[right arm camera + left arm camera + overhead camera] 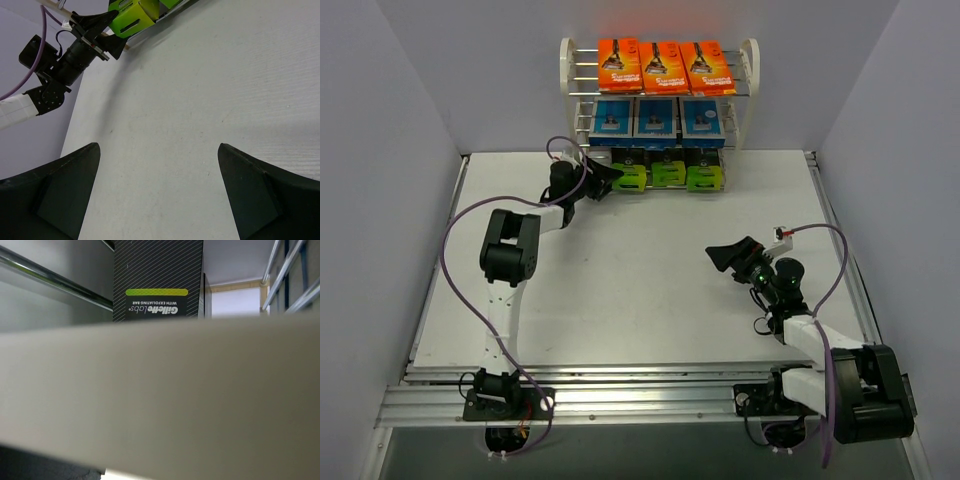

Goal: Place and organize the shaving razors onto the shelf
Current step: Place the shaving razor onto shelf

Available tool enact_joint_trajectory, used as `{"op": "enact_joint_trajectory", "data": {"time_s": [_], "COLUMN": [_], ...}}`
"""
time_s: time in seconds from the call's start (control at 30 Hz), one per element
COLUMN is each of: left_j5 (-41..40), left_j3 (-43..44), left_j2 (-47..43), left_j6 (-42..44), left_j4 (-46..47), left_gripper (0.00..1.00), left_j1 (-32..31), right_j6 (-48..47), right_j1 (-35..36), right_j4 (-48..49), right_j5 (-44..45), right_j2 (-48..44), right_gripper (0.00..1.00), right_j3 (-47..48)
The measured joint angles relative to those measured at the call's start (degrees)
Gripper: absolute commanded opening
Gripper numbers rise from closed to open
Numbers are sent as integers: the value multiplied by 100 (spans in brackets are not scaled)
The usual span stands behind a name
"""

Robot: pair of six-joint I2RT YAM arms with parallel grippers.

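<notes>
Nine razor packs [656,117] are seen on the shelf [752,70], which stands ahead of both arms at the far edge of the tabletop [640,290]. Three orange cards [663,66] are laid on the top tier, three blue packs [656,119] on the middle tier, and three black-and-lime boxes [668,175] are lined up at the bottom.

The left end effector [608,181] is positioned at the left end of that bottom row, with the leftmost box [631,178] right at its fingertips. In the right wrist view the same end effector [107,32] is seen beside the lime face of that box [131,21]. Whether the box is grasped or released cannot be told.

In the left wrist view most of the picture is filled by a blurred pale band [160,400] close to the end effector. Beyond it a black box with a lime stripe [157,280] is seen with its lettering upside down, and silver rods [55,282] are seen to either side.

The right end effector [728,256] is poised above the tabletop with its jaws released wide, and only bare tabletop shows between them. The shelf lies well ahead of it and to its left.
</notes>
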Motion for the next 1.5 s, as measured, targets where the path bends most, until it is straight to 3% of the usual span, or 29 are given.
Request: {"op": "enact_joint_trajectory", "data": {"time_s": [0.1, 0.17, 0.2, 0.3, 0.33, 0.4, 0.5, 0.53, 0.6, 0.63, 1.23, 1.5], "left_j5": [-28, -37, -46, -63, -70, -87, -103, -101, -103, -114, -120, -98], "left_j3": [68, 118, 151, 184, 186, 205, 208, 208, 208, 208, 186, -216], "left_j2": [22, 44, 59, 68, 68, 70, 70, 70, 70, 70, 114, -361], "left_j6": [-2, -2, -4, -7, -4, -7, -26, -31, -46, -46, -2, 199], "left_j4": [-116, -166, -199, -243, -251, -282, -280, -280, -282, -284, -245, -529], "left_gripper": [7, 13, 23, 38, 57, 69, 73, 80, 84, 95, 94, 94], "left_j1": [0, 0, 0, 0, -2, -4, -7, -7, -9, -9, 48, 22], "right_j6": [0, 0, 0, 0, 0, 0, 2, 2, 2, 2, 149, 295], "right_j1": [-2, -2, -2, -11, -24, -33, -37, -37, -50, -61, -114, -164], "right_j4": [31, 61, 74, 125, 133, 151, 199, 216, 240, 251, 339, 334], "right_j5": [2, 2, 0, -15, -24, -31, -39, -39, -42, -42, -146, -227], "right_j2": [48, 90, 103, 149, 157, 166, 175, 175, 175, 175, 184, -109], "right_gripper": [100, 100, 100, 100, 100, 100, 100, 100, 100, 100, 100, 100], "right_j3": [0, 0, 0, 0, 0, 0, 0, 0, -2, -2, -94, -162]}}
